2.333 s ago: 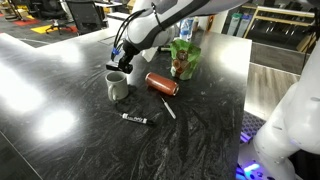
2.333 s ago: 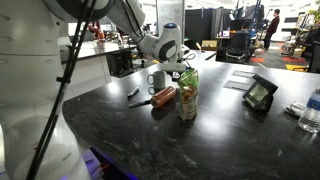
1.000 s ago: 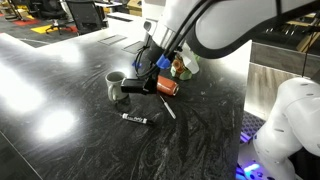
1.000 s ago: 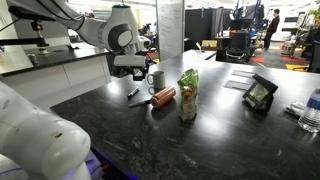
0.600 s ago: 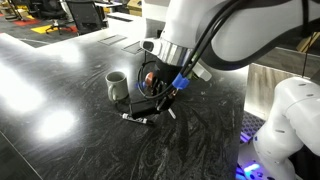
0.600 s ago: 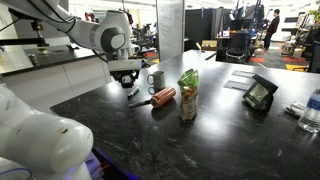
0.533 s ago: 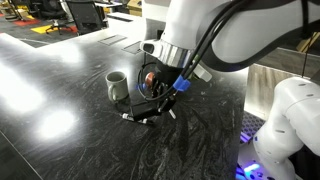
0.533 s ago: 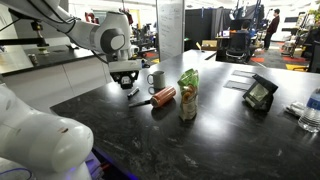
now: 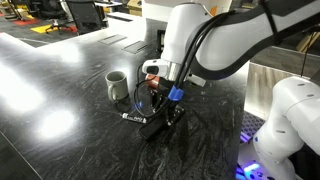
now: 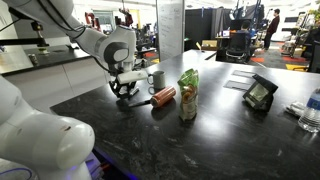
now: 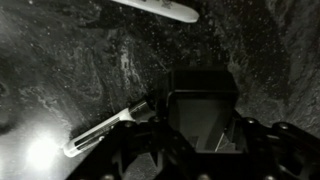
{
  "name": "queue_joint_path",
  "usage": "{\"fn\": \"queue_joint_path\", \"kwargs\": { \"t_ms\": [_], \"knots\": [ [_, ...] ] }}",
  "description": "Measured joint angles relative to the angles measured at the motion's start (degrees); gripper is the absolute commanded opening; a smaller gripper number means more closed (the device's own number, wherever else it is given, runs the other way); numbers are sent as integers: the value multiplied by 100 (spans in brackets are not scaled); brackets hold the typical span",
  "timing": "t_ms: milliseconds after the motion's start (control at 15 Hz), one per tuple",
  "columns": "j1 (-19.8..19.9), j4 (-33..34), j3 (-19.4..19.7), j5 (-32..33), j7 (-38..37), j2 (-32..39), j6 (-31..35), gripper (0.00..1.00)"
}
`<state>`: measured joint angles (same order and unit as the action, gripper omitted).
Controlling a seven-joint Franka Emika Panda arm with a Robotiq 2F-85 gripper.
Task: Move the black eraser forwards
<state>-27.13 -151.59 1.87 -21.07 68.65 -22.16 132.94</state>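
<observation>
Claw [image 9: 157, 126] is down low at the counter [image 9: 60, 70], right beside the black marker [image 9: 133, 118]. The marker is a slim black stick with a white label, lying flat on the dark stone. Its near end is just beside the claw tips; I can't make out whether they touch. In the wrist view the marker [image 11: 105, 131] runs diagonally, left of the claw's dark bulk. The claw is about half open, though it all reads as one black mass.

A grey mug [image 9: 117, 85] stands upright near the marker, on the side away from the claw. A red can [image 10: 163, 97] lies on its side by the mug; the arm mostly hides it in an exterior view [image 9: 150, 86]. A green snack bag [image 10: 187, 95] stands upright just beside the can. A white stick [image 11: 156, 10] lies on the counter past the claw in the wrist view. A small tablet on a stand [image 10: 260, 93] sits well apart, further along the counter.
</observation>
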Motion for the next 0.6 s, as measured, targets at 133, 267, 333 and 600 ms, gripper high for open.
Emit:
{"fn": "queue_joint_path", "kwargs": {
  "t_ms": [133,267,333,600],
  "knots": [
    [0,1,-8,-119,474,71,-159,29],
    [7,8,-49,-124,688,70,-380,79],
    [18,12,-70,-124,716,70,-486,81],
    [122,19,-96,-124,743,70,-656,100]
  ]
}}
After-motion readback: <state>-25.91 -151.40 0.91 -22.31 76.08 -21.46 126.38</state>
